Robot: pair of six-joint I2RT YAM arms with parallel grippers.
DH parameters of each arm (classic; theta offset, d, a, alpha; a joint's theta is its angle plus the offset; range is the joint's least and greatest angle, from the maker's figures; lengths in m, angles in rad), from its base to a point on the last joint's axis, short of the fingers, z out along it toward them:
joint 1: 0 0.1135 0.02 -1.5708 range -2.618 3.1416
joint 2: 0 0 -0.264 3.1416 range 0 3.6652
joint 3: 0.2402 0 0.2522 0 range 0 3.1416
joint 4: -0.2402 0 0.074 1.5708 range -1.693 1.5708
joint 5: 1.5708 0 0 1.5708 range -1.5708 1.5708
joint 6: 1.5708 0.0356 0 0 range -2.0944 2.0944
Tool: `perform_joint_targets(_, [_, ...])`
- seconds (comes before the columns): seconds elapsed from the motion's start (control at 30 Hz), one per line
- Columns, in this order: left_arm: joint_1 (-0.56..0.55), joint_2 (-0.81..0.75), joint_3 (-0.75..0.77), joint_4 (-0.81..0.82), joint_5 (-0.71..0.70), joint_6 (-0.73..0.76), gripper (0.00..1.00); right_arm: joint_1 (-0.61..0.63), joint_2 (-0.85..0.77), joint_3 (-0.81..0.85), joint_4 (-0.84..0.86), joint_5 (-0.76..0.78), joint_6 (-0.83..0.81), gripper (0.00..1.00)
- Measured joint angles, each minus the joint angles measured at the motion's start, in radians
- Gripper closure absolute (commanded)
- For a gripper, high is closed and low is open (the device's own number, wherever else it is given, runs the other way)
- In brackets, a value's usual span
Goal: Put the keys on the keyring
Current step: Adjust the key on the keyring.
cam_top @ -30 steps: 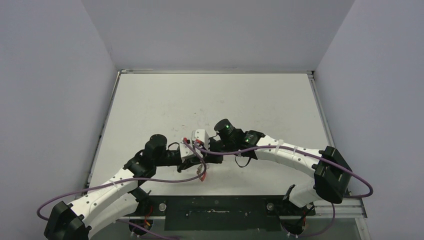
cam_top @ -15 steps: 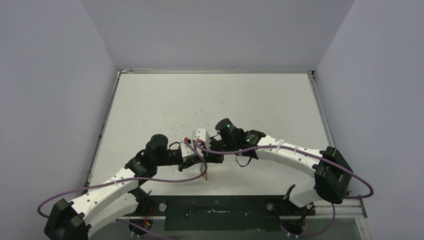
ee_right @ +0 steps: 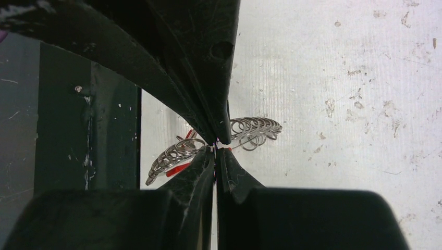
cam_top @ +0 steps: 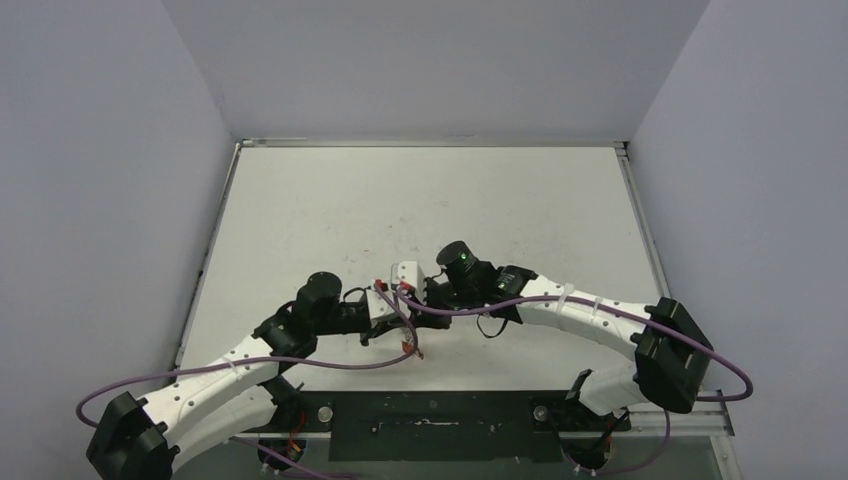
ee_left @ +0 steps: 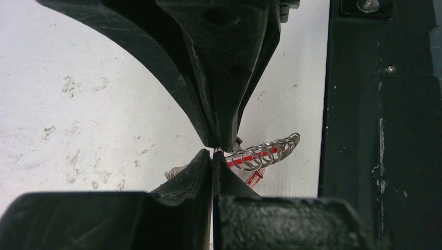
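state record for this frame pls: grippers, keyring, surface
left gripper: shut, pinching the keyring at its wire
right gripper: shut, pinching the same ring
keyring state: held between the two grippers; red sleeve showing
strung on it: many small silver pieces, bunched on either side of the right grip
table: white, scuffed, beneath the ring

I see the keyring [ee_right: 253, 129] hanging well above the surface [ee_right: 339, 78], close to its near edge. It is a thin wire loop seen almost edge-on, with a red sleeve [ee_left: 234, 162] on one arc and small silver rings [ee_left: 271, 148] bunched along it. The left tool [ee_left: 212, 155] and right tool [ee_right: 215, 150] pinch its wire. I see no keys on it.
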Motion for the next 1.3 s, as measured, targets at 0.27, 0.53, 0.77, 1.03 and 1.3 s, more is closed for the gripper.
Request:
perform_joint_targets(0.27, [-0.023, -0.066, -0.041, 0.014, -0.072, 0.003, 1.00, -0.020, -0.038, -0.051, 0.130, -0.021, 0.046, 0.56])
perform_joint_targets(0.53, [-0.023, -0.120, -0.097, 0.050, -0.112, -0.017, 1.00, -0.126, -0.132, -0.155, 0.274, -0.118, 0.093, 0.58])
perform_joint_targets(0.77, [-0.023, -0.152, -0.120, 0.090, -0.113, -0.018, 1.00, -0.135, -0.125, -0.186, 0.333, -0.205, 0.090, 0.58])
perform_joint_targets(1.03, [-0.027, -0.154, -0.122, 0.094, -0.111, -0.018, 1.00, -0.135, -0.042, -0.198, 0.417, -0.302, 0.048, 0.62])
perform_joint_targets(1.3, [-0.027, -0.154, -0.122, 0.093, -0.108, -0.018, 1.00, -0.135, 0.031, -0.198, 0.395, -0.332, -0.035, 0.87])
